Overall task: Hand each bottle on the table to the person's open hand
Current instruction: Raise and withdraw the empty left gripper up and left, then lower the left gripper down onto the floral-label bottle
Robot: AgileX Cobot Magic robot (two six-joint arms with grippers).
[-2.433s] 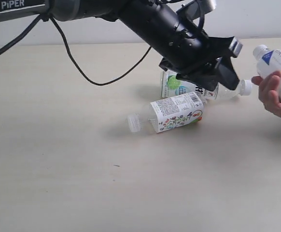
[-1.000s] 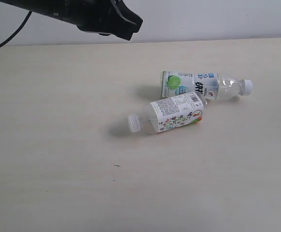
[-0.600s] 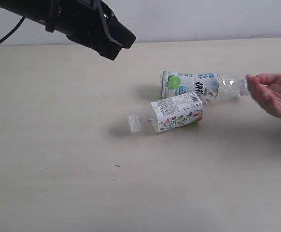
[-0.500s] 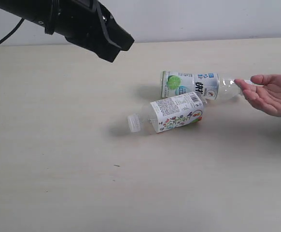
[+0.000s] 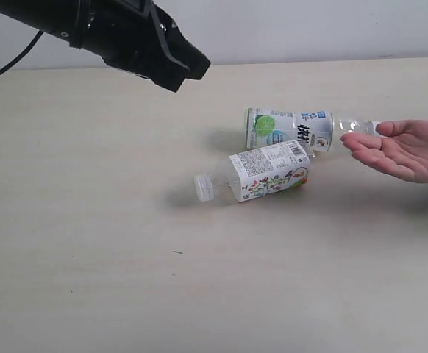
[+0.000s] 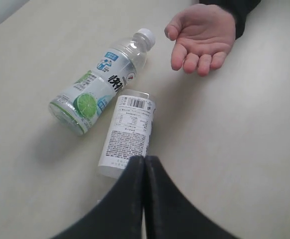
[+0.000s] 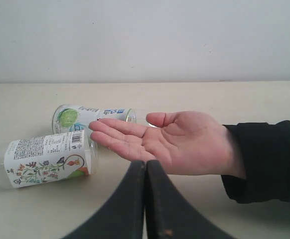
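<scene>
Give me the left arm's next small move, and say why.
Probably open the left claw and lower it toward the flower-label bottle. The claw is shut and empty above the table, that bottle lies on its side straight ahead of it in the left wrist view, and the person's open hand is held palm up beyond, by the lime-label bottle.

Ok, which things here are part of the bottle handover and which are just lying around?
Job: lime-label bottle, flower-label bottle, open hand, table.
Lying about: nothing else visible, just the pale wall behind.
</scene>
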